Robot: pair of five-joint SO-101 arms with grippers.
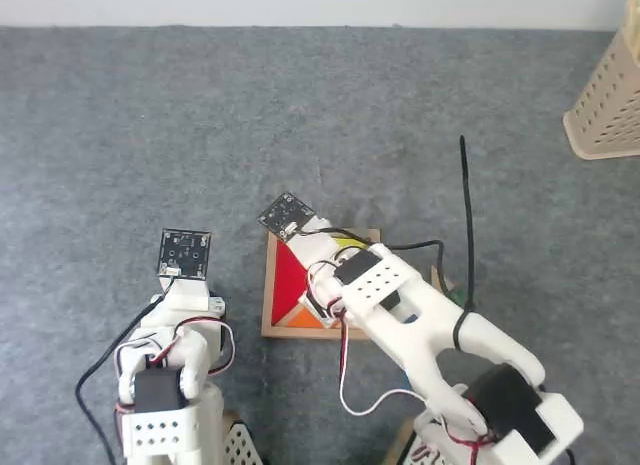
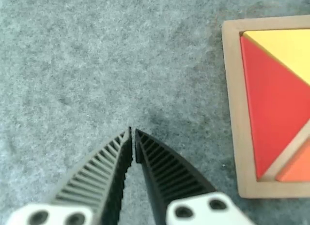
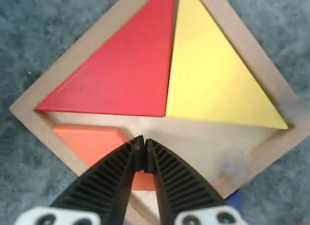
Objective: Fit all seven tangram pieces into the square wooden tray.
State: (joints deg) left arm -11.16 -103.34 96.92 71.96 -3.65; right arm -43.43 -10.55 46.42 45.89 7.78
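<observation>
The right claw (image 3: 144, 140) has its ribbed black fingers (image 3: 111, 179) pressed together with nothing between them. Its tips hang over the tray (image 3: 83, 51), right at the edge of an orange piece (image 3: 92, 142) where that piece meets the bare wooden floor. Just beyond the tips, a red triangle (image 3: 126, 75) and a yellow triangle (image 3: 213, 75) lie flat in the tray, short sides touching along a straight seam, and together they fill the half farther from the claw. The orange piece sits in the corner below the red one. A bit of something blue (image 3: 234, 200) peeks out past the tray's rim, too little to tell what it is.

The left claw (image 2: 132, 133) is also closed on nothing, tips meeting above the grey felt-like counter (image 2: 72, 65). The tray (image 2: 232, 89) lies off to its side, well apart, showing the red triangle (image 2: 276, 109), the yellow triangle (image 2: 286, 46) and the orange piece (image 2: 298, 169).

From the high view, the right arm (image 1: 430, 325) stretches over the tray (image 1: 300, 332) near the middle of the counter (image 1: 200, 115), while the left arm (image 1: 165, 385) stays folded beside it. A beige perforated bin (image 1: 608, 95) stands at the far right edge.
</observation>
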